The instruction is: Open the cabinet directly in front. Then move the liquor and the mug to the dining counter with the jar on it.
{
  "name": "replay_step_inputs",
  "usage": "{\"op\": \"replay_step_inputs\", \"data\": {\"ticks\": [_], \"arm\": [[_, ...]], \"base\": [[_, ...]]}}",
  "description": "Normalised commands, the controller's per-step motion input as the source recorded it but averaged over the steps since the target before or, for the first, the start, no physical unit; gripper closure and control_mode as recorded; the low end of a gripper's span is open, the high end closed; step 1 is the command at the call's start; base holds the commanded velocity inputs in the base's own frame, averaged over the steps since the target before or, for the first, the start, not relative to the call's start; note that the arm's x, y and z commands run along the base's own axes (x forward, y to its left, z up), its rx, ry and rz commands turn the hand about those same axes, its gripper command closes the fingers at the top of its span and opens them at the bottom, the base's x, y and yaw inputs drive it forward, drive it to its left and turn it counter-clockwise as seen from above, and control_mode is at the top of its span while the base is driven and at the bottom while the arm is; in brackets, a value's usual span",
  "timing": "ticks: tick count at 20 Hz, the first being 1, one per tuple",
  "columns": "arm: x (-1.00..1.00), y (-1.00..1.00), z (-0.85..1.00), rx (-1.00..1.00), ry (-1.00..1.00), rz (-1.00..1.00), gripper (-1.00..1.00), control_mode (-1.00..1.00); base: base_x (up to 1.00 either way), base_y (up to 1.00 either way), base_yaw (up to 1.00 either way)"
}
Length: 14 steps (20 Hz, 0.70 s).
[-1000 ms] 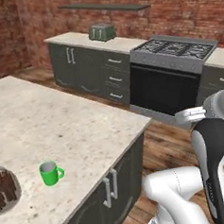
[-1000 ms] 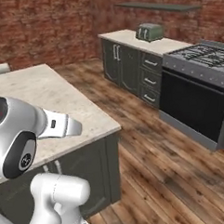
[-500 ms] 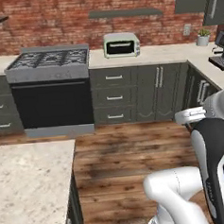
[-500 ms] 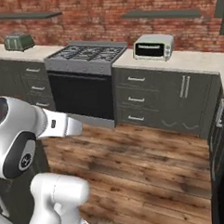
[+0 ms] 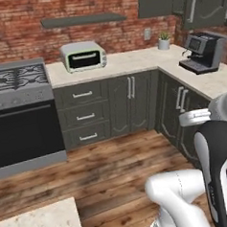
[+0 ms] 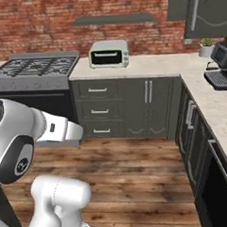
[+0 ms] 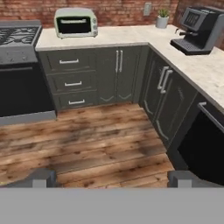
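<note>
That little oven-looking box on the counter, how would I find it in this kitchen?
Start at the red brick wall and the beige worktop below it. Just right of the black stove sits the toaster oven, pale green with a dark glass front, a boxy appliance against that wall.

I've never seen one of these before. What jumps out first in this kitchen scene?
Probably the red brick wall across the back, with a pale toaster oven on the beige worktop beneath it. To the right, a dark coffee machine sits by the corner, near a small potted plant. On the left stands a black stove.
</note>
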Motion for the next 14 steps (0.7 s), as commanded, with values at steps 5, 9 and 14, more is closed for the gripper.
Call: {"op": "replay_step_inputs", "data": {"ticks": [5, 9, 14], "arm": [[0.0, 0.0, 0.0, 0.0, 0.0, 0.0, -1.0, 1.0], [0.0, 0.0, 0.0, 0.0, 0.0, 0.0, -1.0, 1.0], [0.0, 0.0, 0.0, 0.0, 0.0, 0.0, -1.0, 1.0]], "base": [[1.0, 0.91, -0.29], [1.0, 0.84, -0.18], [1.0, 0.37, -0.01]]}}
